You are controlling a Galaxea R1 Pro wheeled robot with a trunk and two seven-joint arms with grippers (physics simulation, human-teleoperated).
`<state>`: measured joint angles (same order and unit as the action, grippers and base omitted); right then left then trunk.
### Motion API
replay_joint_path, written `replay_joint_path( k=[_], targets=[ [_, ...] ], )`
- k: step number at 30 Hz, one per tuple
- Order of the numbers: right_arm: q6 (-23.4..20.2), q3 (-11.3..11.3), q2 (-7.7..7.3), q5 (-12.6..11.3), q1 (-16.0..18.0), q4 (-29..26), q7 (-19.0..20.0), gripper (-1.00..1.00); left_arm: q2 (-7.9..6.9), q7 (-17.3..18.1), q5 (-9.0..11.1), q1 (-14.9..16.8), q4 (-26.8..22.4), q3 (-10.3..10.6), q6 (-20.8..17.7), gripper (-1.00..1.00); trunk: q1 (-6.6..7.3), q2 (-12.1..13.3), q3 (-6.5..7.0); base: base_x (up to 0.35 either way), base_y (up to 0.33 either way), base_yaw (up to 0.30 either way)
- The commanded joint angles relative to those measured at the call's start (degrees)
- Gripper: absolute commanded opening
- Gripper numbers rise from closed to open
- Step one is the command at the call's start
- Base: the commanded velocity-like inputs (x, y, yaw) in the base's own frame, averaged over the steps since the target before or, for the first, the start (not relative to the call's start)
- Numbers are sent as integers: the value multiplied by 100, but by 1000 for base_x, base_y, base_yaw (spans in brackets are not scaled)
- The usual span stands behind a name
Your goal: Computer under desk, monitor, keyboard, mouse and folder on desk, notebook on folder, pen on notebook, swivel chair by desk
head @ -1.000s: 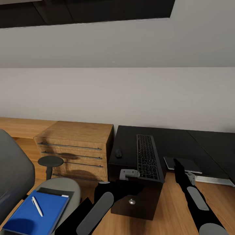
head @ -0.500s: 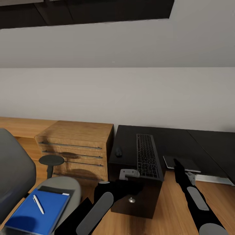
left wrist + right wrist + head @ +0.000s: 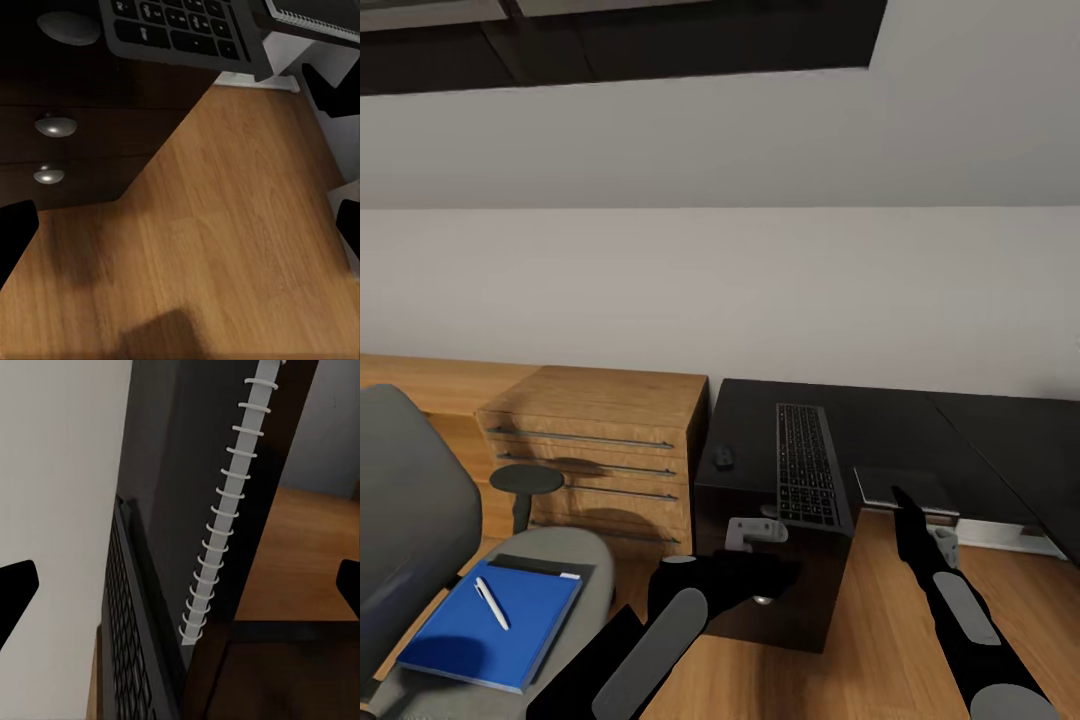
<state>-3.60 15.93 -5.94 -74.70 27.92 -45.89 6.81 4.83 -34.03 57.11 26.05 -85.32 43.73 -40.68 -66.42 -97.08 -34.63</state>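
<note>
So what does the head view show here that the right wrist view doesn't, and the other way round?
Head view alone: the swivel chair carrying the blue folder with the pen on it, the mouse, and the oak drawer unit. Right wrist view alone: the white spiral binding along the notebook's edge, seen close. Both show the keyboard and the notebook.

pen (image 3: 492,603) lies on folder (image 3: 495,637) on swivel chair (image 3: 420,560).
</note>
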Motion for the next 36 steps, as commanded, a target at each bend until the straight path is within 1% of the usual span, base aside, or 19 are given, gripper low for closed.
replay_joint_path(
  k=[1,8,12,16,23,26,28,30,34,35,36],
  targets=[
    [-36,16,2,-52,3,1,22,100,0,-60,60,5,-5,4,-2,100,1,-3,-6,-11,0,0],
    [-36,16,2,-53,4,1,20,100,0,-60,61,5,-4,4,-2,100,1,-3,-6,-5,0,0],
    [-36,17,0,-53,4,1,-58,100,0,-60,63,5,-3,4,-2,100,1,-3,-6,-56,0,0],
    [-29,17,3,-53,3,1,-125,100,3,-63,62,5,12,-17,-2,100,1,-3,-6,-219,0,0],
    [-28,16,5,-50,3,56,-164,100,1,-73,49,5,30,-152,0,100,1,-3,-6,-307,0,0],
    [-24,3,9,-30,3,150,-166,100,-23,-87,58,5,70,-183,2,100,1,-3,-6,-184,0,0],
    [-22,-5,22,-2,3,182,-168,100,-65,-90,60,5,155,-183,4,100,1,-3,-6,-104,0,0],
    [-20,-8,45,64,3,217,-170,100,-124,-84,60,5,326,-183,5,100,1,-3,-6,-53,0,0],
    [-13,-9,82,186,-6,252,-171,100,-160,-83,56,5,558,-184,10,100,1,-3,-6,-28,0,0],
    [-6,-15,132,407,-25,275,-170,100,-164,-81,29,5,962,-175,30,100,23,37,12,-8,0,0],
    [-3,-14,151,494,-30,285,-171,100,-163,-79,20,5,1087,-171,44,100,45,77,30,-6,0,0]
  ],
)
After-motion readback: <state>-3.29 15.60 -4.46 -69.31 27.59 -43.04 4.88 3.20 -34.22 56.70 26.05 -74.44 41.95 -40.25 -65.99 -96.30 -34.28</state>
